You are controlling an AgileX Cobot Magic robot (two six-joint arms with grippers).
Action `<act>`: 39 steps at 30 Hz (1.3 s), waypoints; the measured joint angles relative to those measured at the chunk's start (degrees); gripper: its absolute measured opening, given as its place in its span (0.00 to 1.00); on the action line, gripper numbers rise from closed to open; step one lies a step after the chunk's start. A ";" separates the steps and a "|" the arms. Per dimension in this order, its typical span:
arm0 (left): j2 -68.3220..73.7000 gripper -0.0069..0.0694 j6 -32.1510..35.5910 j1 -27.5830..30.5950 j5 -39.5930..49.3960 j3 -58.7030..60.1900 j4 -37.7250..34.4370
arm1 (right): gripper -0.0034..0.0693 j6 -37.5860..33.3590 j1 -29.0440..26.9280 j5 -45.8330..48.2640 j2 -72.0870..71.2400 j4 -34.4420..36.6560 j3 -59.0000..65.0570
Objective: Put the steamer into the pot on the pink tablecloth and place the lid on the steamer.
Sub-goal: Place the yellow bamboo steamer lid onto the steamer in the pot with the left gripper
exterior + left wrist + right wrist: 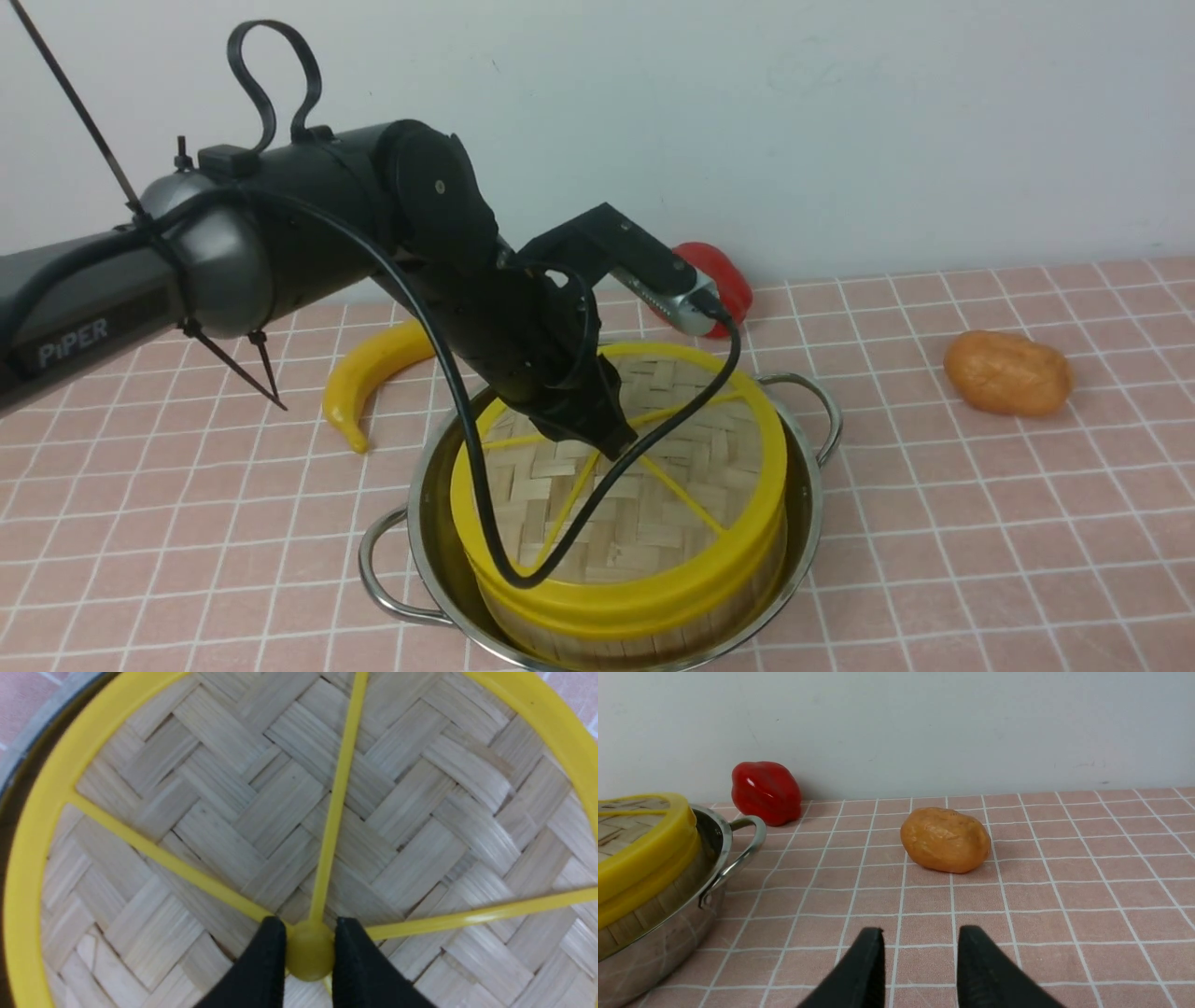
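The shiny pot [805,523] stands on the pink tablecloth [980,523] near the front, and the steamer [597,635] sits inside it, its pale wall showing under a yellow rim. On top of the steamer lies the woven lid [644,504]. My left gripper [616,446] reaches down onto the lid's middle. In the left wrist view the left gripper [308,926] is shut on the yellow centre knob [309,952]. My right gripper [920,938] is open over bare cloth, with nothing between its fingers. It stands to the right of the pot [654,952] and is out of the front view.
A yellow banana [369,373] lies left of the pot. A red pepper [733,280] sits behind it by the white wall. An orange-brown potato [1008,373] lies to the right, ahead of the right gripper, where it shows as potato [945,839].
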 joint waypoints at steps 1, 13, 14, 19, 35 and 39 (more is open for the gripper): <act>0.00 0.24 -0.06 0.00 0.16 0.00 0.00 | 0.38 0.00 0.00 0.00 0.00 0.00 0.00; 0.24 0.24 -0.06 0.00 0.27 -0.04 0.09 | 0.38 0.00 0.00 0.00 0.00 0.00 0.00; 0.62 0.24 -0.06 0.00 0.27 -0.04 0.09 | 0.38 0.00 0.00 0.00 0.00 0.00 0.00; 1.34 0.24 -0.01 0.00 0.10 -0.36 -0.11 | 0.38 0.00 0.00 0.00 0.00 0.00 0.00; 1.12 0.67 0.90 0.00 3.72 -2.62 -1.00 | 0.38 0.00 0.00 0.00 0.00 0.00 0.00; -1.71 0.63 -4.73 0.00 7.07 -7.78 1.85 | 0.38 0.00 0.00 0.00 0.00 0.00 0.00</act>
